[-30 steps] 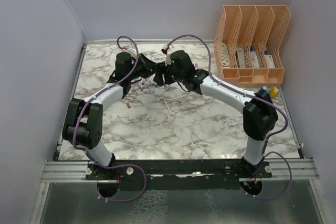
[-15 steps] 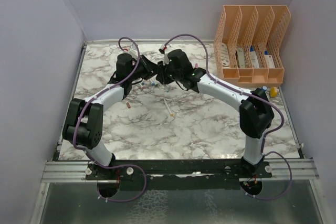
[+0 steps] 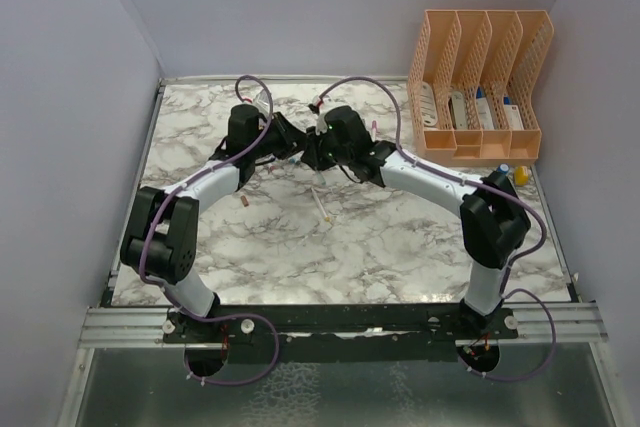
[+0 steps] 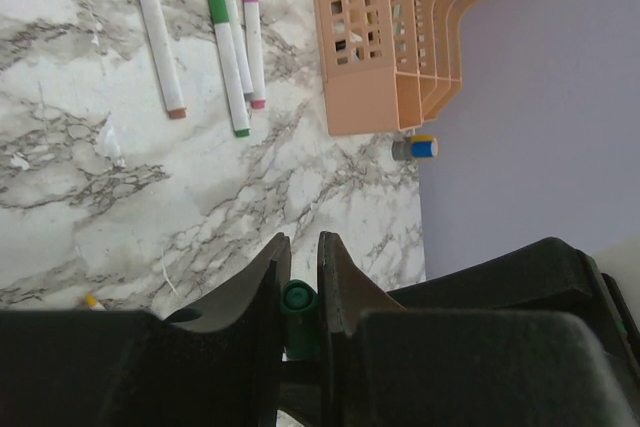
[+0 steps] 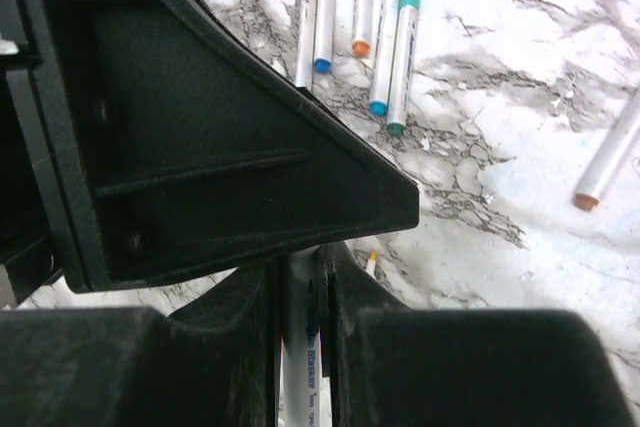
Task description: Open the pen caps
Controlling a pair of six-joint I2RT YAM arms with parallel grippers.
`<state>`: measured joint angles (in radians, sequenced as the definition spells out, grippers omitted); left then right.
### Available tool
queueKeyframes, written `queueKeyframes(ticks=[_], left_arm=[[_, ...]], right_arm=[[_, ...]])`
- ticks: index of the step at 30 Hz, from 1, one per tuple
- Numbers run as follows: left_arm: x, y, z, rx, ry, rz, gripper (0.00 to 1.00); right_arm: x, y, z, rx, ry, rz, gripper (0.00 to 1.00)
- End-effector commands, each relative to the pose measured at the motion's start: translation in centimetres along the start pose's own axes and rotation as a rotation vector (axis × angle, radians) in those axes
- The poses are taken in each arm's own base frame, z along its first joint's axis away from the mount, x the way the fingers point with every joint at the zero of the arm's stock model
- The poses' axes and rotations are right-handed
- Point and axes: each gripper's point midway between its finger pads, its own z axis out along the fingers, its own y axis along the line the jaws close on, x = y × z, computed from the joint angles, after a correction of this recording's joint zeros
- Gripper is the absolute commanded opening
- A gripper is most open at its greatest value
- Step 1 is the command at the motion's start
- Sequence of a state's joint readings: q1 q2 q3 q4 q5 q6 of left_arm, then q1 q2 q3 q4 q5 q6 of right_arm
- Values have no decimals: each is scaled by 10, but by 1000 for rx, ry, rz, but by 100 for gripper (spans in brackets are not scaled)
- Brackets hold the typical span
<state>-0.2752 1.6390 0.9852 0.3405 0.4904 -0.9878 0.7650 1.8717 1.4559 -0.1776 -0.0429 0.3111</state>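
Observation:
Both grippers meet above the far middle of the marble table. My left gripper (image 4: 303, 247) is shut on a green pen cap (image 4: 298, 307), seen end on between the jaws. My right gripper (image 5: 300, 262) is shut on a white pen barrel (image 5: 300, 357) with blue print. The barrel points at the left gripper's black body (image 5: 200, 127), which hides the barrel's far end. In the top view the left gripper (image 3: 292, 143) and the right gripper (image 3: 312, 153) nearly touch. Whether the cap still sits on the barrel is hidden.
Capped pens lie loose on the table: orange (image 4: 157, 32), green (image 4: 228, 57) and pink (image 4: 253, 37) ones, and a blue and teal group (image 5: 395, 37). One pen (image 3: 322, 204) lies nearer the arms. The peach organiser (image 3: 480, 82) stands far right, a blue-yellow item (image 4: 415, 148) beside it.
Both wrists have shifted slightly and are now joined at the pen. The right gripper has closed; the left grip looks unchanged.

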Motion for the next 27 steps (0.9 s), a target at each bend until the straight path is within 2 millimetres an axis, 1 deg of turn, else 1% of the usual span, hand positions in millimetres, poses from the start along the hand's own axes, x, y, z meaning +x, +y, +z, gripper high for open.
queueKeyframes(ticks=[1,3,5,6,9,11,12,13,16,20,23,27], left_arm=[[-47,0,3,-17,-120,54,0],[-53,8,5,-32,-126,50,0],[-58,11,3,-38,-136,49,0],[-56,22,7,-58,-126,38,0],[-57,32,4,-84,-126,34,0],[-57,37,0,-109,-120,41,0],[-55,44,-2,-146,-111,50,0],[-52,53,-4,-194,-95,59,0],[-48,64,-21,-306,-59,129,0],[-31,91,-44,-458,15,186,0],[-17,111,-62,-550,50,202,0],[-1,129,-78,-615,82,210,0]], right_arm=[[36,-1,-31,-9,74,15,1],[49,-2,-40,-15,85,24,1],[59,-4,-48,-11,98,35,1],[61,-4,-52,-9,99,39,1],[67,-9,-59,11,101,44,1],[69,-12,-61,27,101,40,1],[69,-15,-61,41,101,32,1],[71,-19,-60,59,104,22,1],[75,-35,-53,140,121,-12,1],[79,-55,-42,232,143,-60,1],[80,-61,-33,260,147,-86,1],[81,-66,-21,276,155,-106,1]])
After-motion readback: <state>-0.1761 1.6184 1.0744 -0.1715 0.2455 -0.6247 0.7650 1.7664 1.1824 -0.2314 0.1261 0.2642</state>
